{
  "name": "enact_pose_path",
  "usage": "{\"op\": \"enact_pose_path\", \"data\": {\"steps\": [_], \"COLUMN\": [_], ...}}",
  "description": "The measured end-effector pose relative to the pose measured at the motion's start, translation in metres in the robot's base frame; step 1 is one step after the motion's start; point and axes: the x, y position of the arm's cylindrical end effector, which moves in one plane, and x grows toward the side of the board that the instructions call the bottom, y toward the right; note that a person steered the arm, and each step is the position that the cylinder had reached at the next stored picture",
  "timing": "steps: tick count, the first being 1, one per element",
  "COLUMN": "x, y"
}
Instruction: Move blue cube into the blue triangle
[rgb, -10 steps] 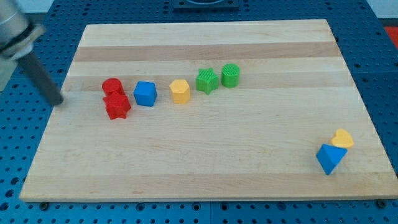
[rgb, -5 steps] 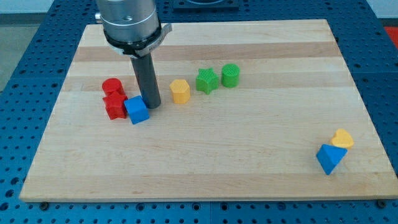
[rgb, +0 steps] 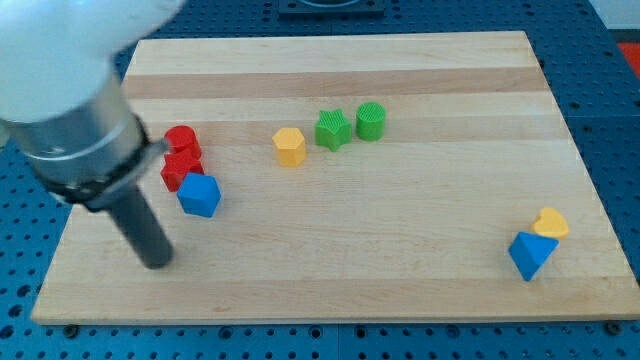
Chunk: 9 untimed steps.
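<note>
The blue cube (rgb: 199, 195) lies on the wooden board (rgb: 400, 250) at the view's left, touching the red block (rgb: 181, 171) above it. The blue triangle (rgb: 530, 254) sits far off at the view's lower right, touching the yellow heart block (rgb: 551, 222). My tip (rgb: 158, 262) rests on the board below and to the left of the blue cube, apart from it. The arm's pale body blurs across the upper left corner.
A red cylinder (rgb: 181, 139) sits just above the red block. A yellow hexagon block (rgb: 290, 146), a green star block (rgb: 333, 129) and a green cylinder (rgb: 371, 120) stand in a row near the middle top.
The blue cube has been pushed down and to the left, beside the red blocks. My tip went from the left edge to the cube's right side, then swung to its lower left.
</note>
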Motion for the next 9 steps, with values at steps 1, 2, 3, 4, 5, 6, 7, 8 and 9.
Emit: {"op": "enact_pose_path", "data": {"steps": [1,2,3,4,5,6,7,8,9], "x": [-0.035,-0.059,-0.064,-0.064,-0.066,-0.066,-0.078,-0.088,-0.096], "y": [-0.010,-0.008,0.030,0.117,0.178,0.140,0.126,0.133,0.164]}}
